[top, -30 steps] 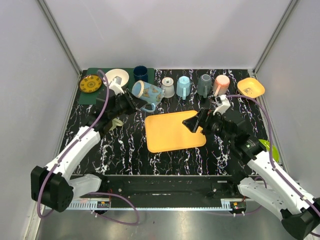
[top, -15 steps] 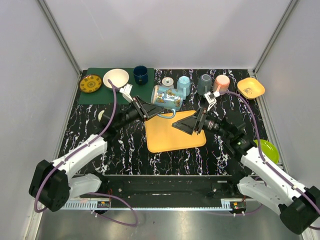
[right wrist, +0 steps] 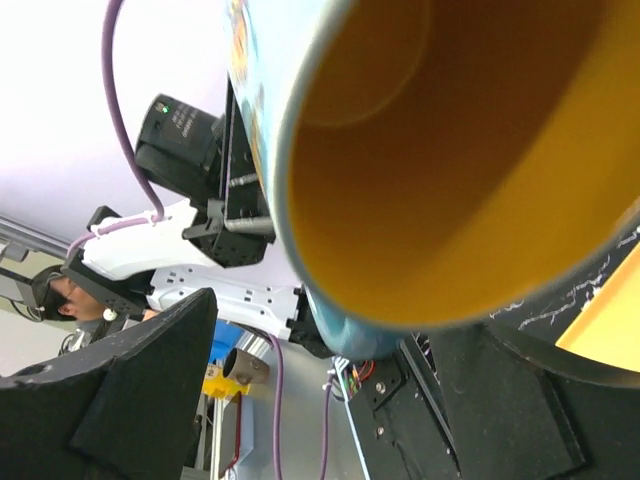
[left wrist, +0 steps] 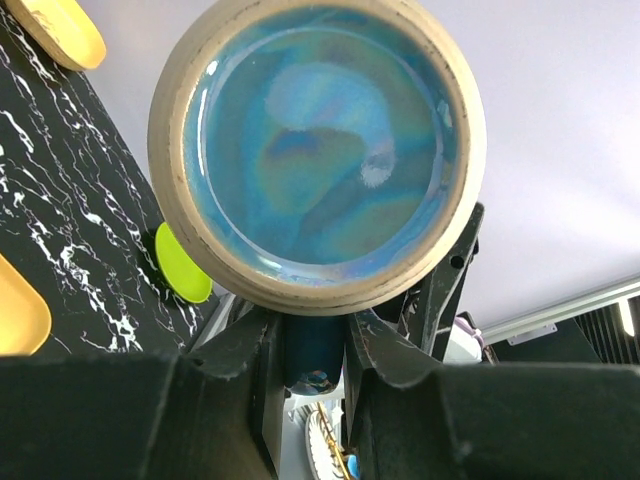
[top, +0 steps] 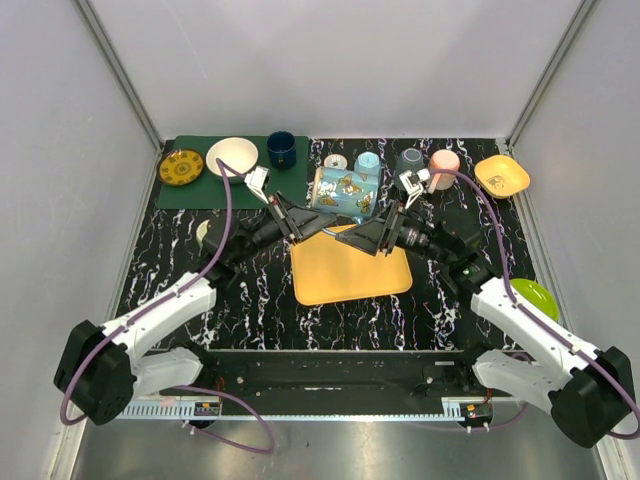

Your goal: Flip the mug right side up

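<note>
Both arms have converged: left gripper [top: 305,217], clamped on the handle [left wrist: 315,352], holds the mug [top: 342,192] sideways aloft; right gripper [top: 368,236], jaws apart, straddles it. Uprighting and set-down remain.

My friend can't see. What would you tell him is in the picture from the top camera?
A blue patterned ceramic mug is tipped on its side in the left gripper, above a flat orange mat. The open right gripper reaches for the mug's handle.

Marbled black table [top: 250,300] carries orange board [top: 350,272] and green mat [top: 180,197].
</note>
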Tool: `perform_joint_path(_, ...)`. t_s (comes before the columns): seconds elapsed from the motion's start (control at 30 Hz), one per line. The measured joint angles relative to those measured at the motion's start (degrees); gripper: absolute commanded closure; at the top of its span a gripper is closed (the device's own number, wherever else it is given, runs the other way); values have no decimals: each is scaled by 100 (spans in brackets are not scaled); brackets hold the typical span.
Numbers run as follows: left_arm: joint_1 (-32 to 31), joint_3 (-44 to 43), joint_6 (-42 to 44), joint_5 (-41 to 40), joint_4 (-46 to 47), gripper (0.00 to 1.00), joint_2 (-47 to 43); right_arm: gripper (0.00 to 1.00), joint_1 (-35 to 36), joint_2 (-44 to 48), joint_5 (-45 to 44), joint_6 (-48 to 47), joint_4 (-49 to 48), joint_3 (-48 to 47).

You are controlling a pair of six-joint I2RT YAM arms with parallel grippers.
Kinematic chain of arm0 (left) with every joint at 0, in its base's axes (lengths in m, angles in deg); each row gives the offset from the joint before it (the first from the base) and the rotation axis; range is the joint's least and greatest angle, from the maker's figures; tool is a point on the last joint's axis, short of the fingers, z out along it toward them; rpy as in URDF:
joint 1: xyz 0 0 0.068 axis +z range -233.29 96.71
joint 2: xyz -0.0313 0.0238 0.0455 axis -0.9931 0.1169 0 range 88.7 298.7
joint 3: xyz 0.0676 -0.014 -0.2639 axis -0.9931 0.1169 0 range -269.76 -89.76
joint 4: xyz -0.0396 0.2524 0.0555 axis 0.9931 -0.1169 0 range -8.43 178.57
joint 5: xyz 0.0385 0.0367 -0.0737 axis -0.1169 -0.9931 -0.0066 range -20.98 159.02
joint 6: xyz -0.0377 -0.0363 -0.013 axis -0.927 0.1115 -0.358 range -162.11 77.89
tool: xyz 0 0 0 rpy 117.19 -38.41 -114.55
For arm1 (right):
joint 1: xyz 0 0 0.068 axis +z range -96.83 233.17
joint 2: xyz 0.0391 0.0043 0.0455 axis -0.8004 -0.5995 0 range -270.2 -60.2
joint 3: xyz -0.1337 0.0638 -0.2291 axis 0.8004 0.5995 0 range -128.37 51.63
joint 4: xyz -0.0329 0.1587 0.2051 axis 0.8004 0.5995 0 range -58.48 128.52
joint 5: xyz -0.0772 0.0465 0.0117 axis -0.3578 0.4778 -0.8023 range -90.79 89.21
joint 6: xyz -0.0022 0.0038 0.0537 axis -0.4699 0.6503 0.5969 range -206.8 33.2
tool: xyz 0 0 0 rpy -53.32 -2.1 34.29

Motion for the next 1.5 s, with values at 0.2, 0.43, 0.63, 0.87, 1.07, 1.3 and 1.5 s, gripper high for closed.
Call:
perform_joint_path(0.2,-107,0,-11,-133,87,100,-81,32,-48,-229,13,-70,-24,-323)
perform_joint_path(0.43,-219,0,-4,-339,201,100,-186,44,-122,-404,33,-26,-229,-411)
perform_joint_path(0.63,-310,4,13,-472,225,100,-186,27,-232,-494,249,140,-505,-411)
perform_joint_path(0.87,-372,42,13,-496,245,100,-221,32,-387,-579,568,260,-693,-411)
perform_joint_path(1.07,-424,59,-2,-487,282,100,-278,47,-496,-660,699,354,-831,-409)
perform_joint_path(1.3,-426,90,190,-590,380,100,-293,88,-527,-782,866,905,-1220,-409)
perform_joint_path(1.5,-428,249,186,-645,619,100,-293,100,-562,-946,1095,1110,-1467,-409)
